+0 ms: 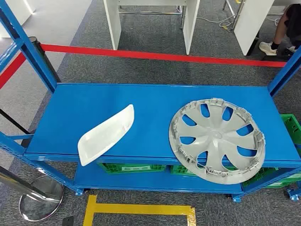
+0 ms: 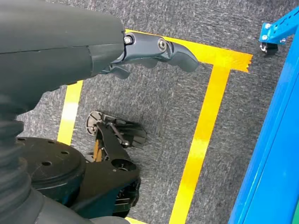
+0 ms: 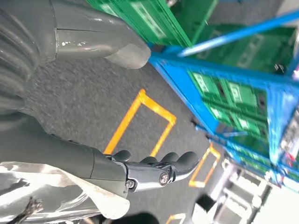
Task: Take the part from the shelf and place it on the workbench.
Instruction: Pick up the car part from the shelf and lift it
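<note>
Your robot's left hand (image 2: pixel 155 49) is hanging low over grey carpet (image 2: pixel 159 112) marked with yellow tape (image 2: pixel 201 140), its fingers stretched out and holding nothing; you are seeing a blue shelf frame (image 2: pixel 271 163) running just beside it in the left wrist view. Your right hand (image 3: pixel 155 170) is likewise hanging over the carpet, its fingers extended side by side with the thumb apart, gripping nothing, and green crates (image 3: pixel 243 100) on the lower level of the blue rack are showing beyond it.

From the head view, you are looking down at the blue shelf (image 1: pixel 156 106). Two parts are lying flat on its top level, well apart from both hands. A white curved plastic part (image 1: pixel 106 134) is resting toward the left, one end jutting slightly past the front edge. A grey wheel cover (image 1: pixel 216 139) is lying toward the right, its near rim overhanging the front edge. The two are not touching each other. Red tape (image 1: pixel 160 56) is crossing the floor behind the shelf, and a person's shoe (image 1: pixel 268 47) is showing at the far right.
</note>
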